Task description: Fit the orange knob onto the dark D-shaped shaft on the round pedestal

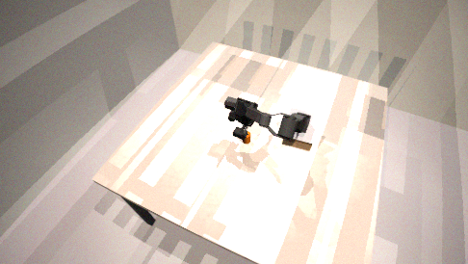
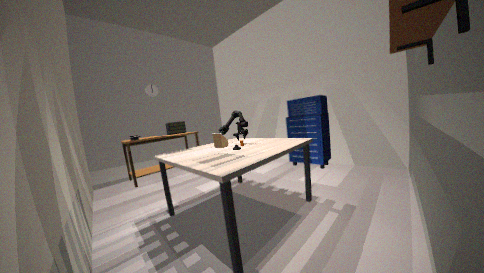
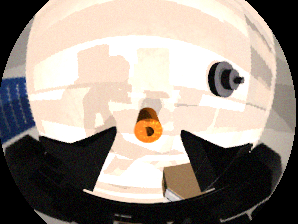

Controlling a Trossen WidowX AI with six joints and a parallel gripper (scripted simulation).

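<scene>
The orange knob (image 1: 247, 138) (image 2: 242, 143) (image 3: 148, 140) stands upright on the table, the dark opening in its top facing the wrist camera. My gripper (image 1: 246, 131) (image 2: 241, 137) (image 3: 149, 131) is open and empty, pointing down over the knob. In the wrist view the knob lies between the two fingertips, with a gap on each side. The round dark pedestal (image 2: 236, 148) (image 3: 218, 80) with its shaft (image 3: 240, 80) stands apart from the knob, at upper right in the wrist view. The arm hides it in the top view. The shaft's flat side cannot be made out.
A tan block (image 1: 297, 145) (image 2: 219, 140) (image 3: 182, 181) stands on the table (image 1: 159, 140) (image 2: 189, 160) near the arm's base, at lower right in the wrist view. A blue cabinet (image 2: 308, 132) and a side bench (image 2: 161, 137) stand away from the table.
</scene>
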